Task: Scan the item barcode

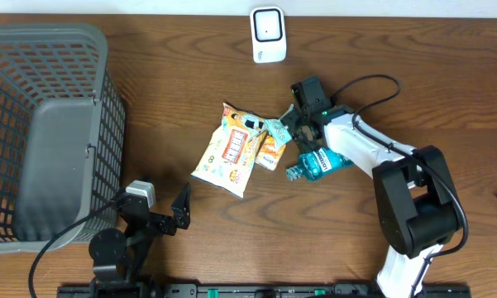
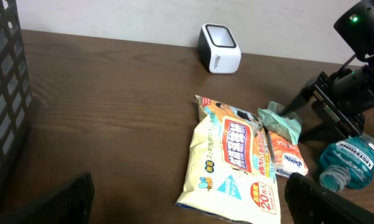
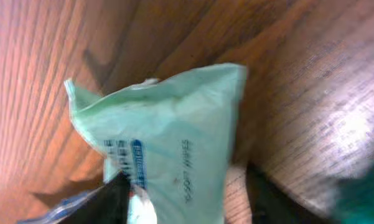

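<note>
Overhead, the green packet (image 1: 274,128) lies mid-table against a small orange pack (image 1: 267,155), between a wipes pack (image 1: 227,151) and a blue bottle (image 1: 316,163), the scanner (image 1: 268,34) well apart at the far edge. A grey basket (image 1: 45,33) at left is empty. The right gripper (image 1: 288,124) reaches low, jaws half-spread around the packet, pinch unclear; the left gripper (image 1: 183,210) hangs wide open, empty.

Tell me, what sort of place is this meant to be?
Most likely a mock shop checkout on a wooden table: a white barcode scanner stands at the far edge, a grey shopping basket sits to one side, and packaged goods such as a wipes pack lie in the middle.
</note>
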Controlling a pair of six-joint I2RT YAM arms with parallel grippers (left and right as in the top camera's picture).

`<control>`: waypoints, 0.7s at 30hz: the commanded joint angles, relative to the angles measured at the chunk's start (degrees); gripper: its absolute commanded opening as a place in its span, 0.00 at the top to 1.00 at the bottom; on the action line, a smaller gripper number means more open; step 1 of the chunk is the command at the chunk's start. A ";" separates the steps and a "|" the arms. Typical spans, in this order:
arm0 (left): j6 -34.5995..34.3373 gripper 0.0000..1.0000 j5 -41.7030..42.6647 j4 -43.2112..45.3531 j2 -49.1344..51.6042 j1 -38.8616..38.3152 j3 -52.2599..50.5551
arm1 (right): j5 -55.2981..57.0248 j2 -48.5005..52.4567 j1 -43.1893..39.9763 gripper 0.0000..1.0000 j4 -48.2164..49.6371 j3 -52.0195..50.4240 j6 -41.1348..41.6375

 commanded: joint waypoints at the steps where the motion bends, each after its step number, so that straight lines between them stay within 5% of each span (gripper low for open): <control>1: -0.50 0.02 -0.13 -0.70 -0.04 0.24 -1.16 | 0.17 2.27 0.72 0.76 -0.50 -3.30 1.73; 4: -0.50 0.02 -0.13 -0.72 -0.04 0.24 -1.14 | 0.98 2.27 0.57 0.99 0.39 -3.28 -0.61; 10: -0.50 0.02 -0.13 -0.72 -0.04 0.24 -1.14 | -10.03 1.33 -1.84 0.98 0.66 -3.19 -8.66; 15: -0.50 0.02 -0.13 -0.72 -0.04 0.24 -1.14 | -34.86 -0.92 -7.17 0.98 -4.04 -2.93 -19.98; 21: -0.50 0.02 -0.13 -0.70 -0.04 0.24 -1.14 | -60.00 -1.51 -13.53 0.98 -11.74 -2.93 -22.08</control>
